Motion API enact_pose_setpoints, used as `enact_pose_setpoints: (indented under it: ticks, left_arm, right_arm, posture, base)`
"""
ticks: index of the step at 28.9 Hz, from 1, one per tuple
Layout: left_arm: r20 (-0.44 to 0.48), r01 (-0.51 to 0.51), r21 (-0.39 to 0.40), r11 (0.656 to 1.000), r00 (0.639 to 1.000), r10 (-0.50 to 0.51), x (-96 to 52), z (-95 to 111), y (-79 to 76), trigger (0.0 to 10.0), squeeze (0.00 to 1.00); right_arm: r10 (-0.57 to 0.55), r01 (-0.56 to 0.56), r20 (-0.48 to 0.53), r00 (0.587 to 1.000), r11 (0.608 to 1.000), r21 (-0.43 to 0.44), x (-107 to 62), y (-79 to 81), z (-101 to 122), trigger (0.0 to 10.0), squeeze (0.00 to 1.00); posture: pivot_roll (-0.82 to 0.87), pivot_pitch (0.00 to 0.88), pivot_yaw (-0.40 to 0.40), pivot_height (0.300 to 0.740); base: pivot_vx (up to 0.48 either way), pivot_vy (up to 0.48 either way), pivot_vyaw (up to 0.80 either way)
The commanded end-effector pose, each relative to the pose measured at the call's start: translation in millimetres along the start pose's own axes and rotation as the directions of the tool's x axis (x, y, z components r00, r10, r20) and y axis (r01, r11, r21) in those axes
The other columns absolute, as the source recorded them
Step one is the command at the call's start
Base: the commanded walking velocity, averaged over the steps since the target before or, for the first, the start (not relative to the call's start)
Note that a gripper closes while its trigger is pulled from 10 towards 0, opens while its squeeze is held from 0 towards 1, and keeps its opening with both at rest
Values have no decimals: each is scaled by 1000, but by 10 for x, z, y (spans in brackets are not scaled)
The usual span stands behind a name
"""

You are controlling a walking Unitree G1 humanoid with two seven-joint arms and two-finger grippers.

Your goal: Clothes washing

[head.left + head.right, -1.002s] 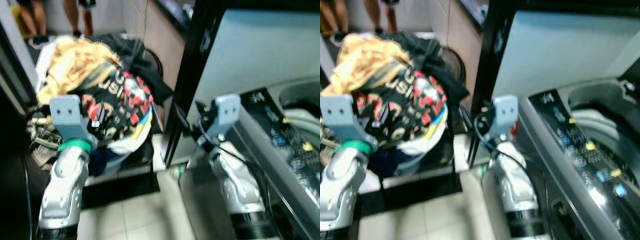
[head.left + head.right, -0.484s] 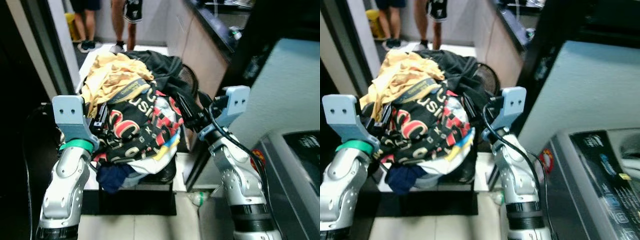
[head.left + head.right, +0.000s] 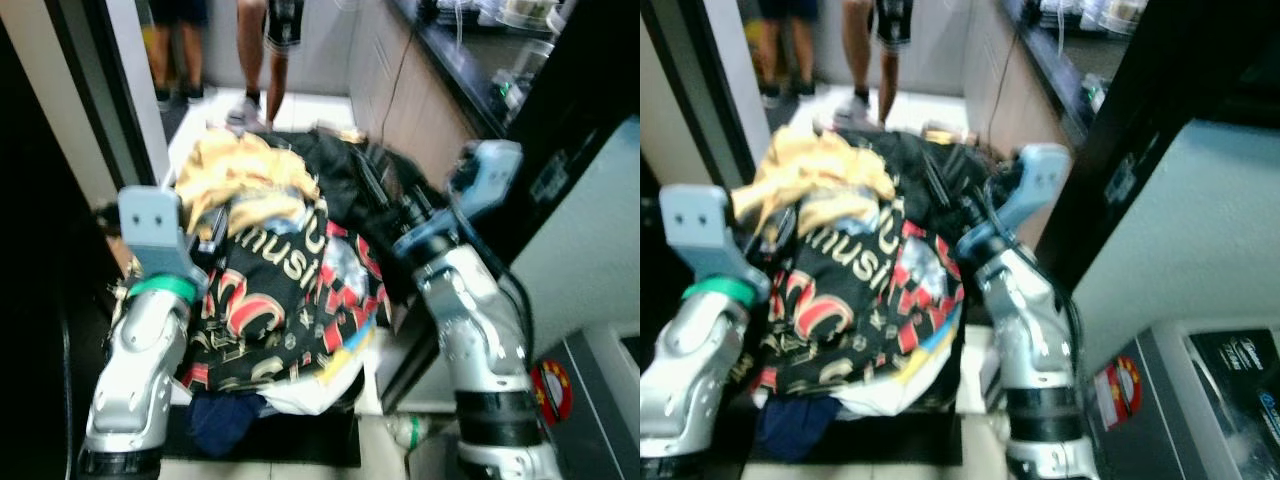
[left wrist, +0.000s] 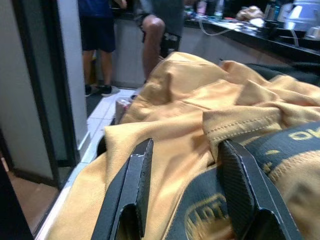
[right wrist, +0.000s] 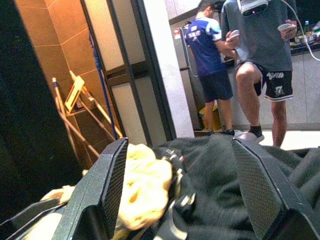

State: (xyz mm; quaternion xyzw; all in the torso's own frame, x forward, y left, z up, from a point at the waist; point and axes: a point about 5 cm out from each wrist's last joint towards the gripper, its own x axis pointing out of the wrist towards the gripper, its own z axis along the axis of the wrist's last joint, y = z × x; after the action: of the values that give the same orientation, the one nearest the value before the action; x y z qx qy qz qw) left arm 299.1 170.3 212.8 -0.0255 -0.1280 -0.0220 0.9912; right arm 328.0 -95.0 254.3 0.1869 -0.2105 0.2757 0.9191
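Robot arms flank a heaped pile of mixed-colour laundry (image 3: 275, 300).
Left claw (image 4: 185, 185), fingers spread, rests on yellow cloth (image 4: 165, 115); right claw (image 5: 180, 195), wide open, hovers over black garment (image 5: 225, 175).

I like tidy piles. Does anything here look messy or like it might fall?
Yes. The clothes pile between the left gripper and right gripper is heaped high. A white garment and a dark blue garment sag out at the bottom, looking loose.

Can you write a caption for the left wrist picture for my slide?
Left end effector, fingers open, pressed against a yellow shirt atop the laundry pile, two people standing behind.
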Motion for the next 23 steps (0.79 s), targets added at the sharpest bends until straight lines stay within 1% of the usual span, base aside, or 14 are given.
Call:
enact_pose_setpoints:
  ticks: [1,6,8,10,12,13,15,17,18,19,20,21,22,23]
  left_arm:
    - [-19,-3,-10,1000,1000,3,-18,-29,-12,10000,0]
    - [-11,-26,3,1000,1000,26,-19,-28,31,10000,0]
    - [-8,-27,13,1000,1000,27,-7,-34,40,10000,0]
    - [-11,-25,22,999,1000,25,-4,-37,45,10000,0]
    - [-11,-25,22,999,1000,25,-4,-37,45,10000,0]
    - [-8,-14,60,998,1000,14,-9,-41,63,10000,0]
    - [6,-14,54,998,1000,14,-11,-25,78,10000,0]
    - [91,58,-16,998,994,-57,-24,107,35,10000,0]
    - [91,58,-16,998,994,-57,-24,107,35,10000,0]
    - [128,111,-33,993,986,-106,-39,170,-6,10000,0]
    - [128,111,-33,993,986,-106,-39,170,-6,10000,0]
    - [150,179,-14,984,973,-175,-105,222,-54,10000,0]
    - [147,246,33,969,958,-248,-234,245,-85,10000,0]
    - [136,257,53,965,955,-262,-306,238,-76,10000,0]
  right_arm:
    - [-9,9,3,1000,1000,0,-13,-33,23,10000,0]
    - [-19,19,-4,1000,1000,-25,15,-103,45,10000,0]
    - [3,-10,-86,996,996,-91,21,-147,-8,10000,0]
    - [21,-37,-134,991,992,-117,18,-148,-54,10000,0]
    - [21,-37,-134,991,992,-117,18,-148,-54,10000,0]
    - [38,-66,-171,984,984,-165,40,-139,-113,10000,0]
    - [38,-65,-157,987,984,-167,75,-132,-95,10000,0]
    - [47,-65,-118,992,986,-155,133,-113,-23,10000,0]
    - [47,-65,-118,992,986,-155,133,-113,-23,10000,0]
    - [53,-69,-109,993,986,-150,145,-108,-3,10000,0]
    - [53,-69,-109,993,986,-150,145,-108,-3,10000,0]
    - [65,-81,-109,992,986,-147,136,-93,4,10000,0]
    - [82,-99,-114,990,985,-143,105,-71,0,10000,0]
    - [90,-106,-117,989,984,-141,86,-62,-3,10000,0]
  posture:
    - [75,0,-14,740]
    - [72,0,-13,740]
    - [61,0,-15,740]
    - [61,0,-15,740]
    - [61,0,-15,740]
    - [59,0,-19,740]
    - [61,0,-24,740]
    - [61,0,-24,740]
    - [61,0,-24,740]
    - [61,0,-24,740]
    - [61,0,-24,740]
    - [59,0,-24,740]
    - [59,0,-21,740]
    - [59,0,-21,740]
  base:
    - [0,0,0]
    - [0,0,0]
    - [0,0,0]
    - [0,0,0]
    - [0,0,0]
    - [0,0,0]
    - [0,0,0]
    - [0,0,0]
    - [0,0,0]
    - [0,0,0]
    - [0,0,0]
    - [0,0,0]
    - [0,0,0]
    - [0,0,0]
